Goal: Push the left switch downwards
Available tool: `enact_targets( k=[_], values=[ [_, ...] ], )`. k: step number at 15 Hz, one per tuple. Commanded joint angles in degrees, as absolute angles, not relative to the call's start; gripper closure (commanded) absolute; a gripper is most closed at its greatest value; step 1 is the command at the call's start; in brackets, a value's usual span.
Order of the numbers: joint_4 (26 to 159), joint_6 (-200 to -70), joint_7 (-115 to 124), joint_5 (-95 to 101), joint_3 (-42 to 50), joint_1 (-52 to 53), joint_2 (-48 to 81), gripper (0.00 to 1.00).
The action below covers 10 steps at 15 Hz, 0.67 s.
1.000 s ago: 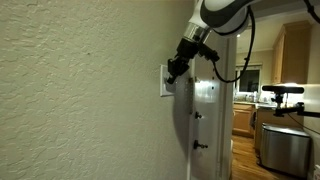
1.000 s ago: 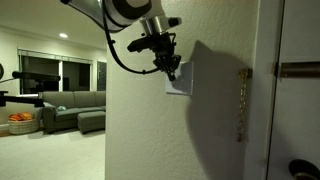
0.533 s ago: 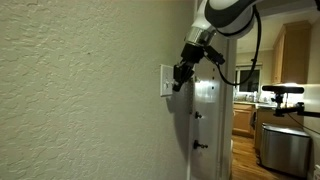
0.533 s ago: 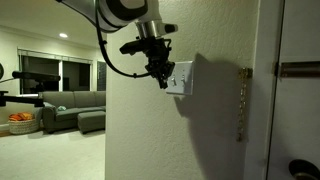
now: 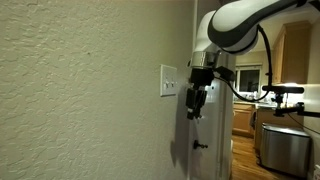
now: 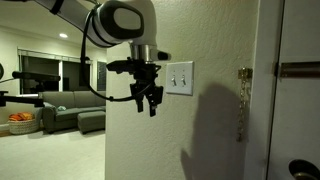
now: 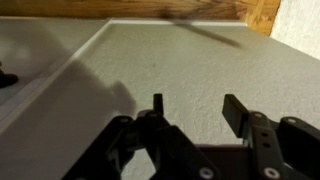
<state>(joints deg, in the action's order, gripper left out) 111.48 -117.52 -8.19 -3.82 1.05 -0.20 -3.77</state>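
End effector (image 6: 147,105), jaws apart, downward

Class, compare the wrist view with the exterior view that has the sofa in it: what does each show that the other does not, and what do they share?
Only the wrist view: the gripper from close up, its fingers apart with nothing between them, and a wooden strip along the top edge.
Only an exterior view: the wall plate with the left switch, the arm and a sofa; the gripper hangs below and left of the plate, apart from it.
Both: the gripper and the textured wall.
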Motion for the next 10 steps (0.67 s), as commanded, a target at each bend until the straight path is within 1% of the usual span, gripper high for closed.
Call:
enact_targets(
  k=[1,2,3,7,8,10],
  values=[
    [116.06,-114.9,-9.23,-5.34,1.26,-0.32,-5.58,0.05],
    [116.74,-114.35,-9.17,-5.43,1.25,-0.33,-5.64,0.01],
    [117.27,-113.85,-9.11,-5.41,1.25,-0.34,-5.71,0.0],
    [118.88,-113.3,-8.58,-5.64,1.31,-0.42,-6.27,0.0],
    [116.52,-114.36,-8.17,-4.25,1.02,-0.25,-3.77,0.0],
    [116.85,-114.32,-8.17,-4.41,1.02,-0.25,-3.79,0.0]
  ],
)
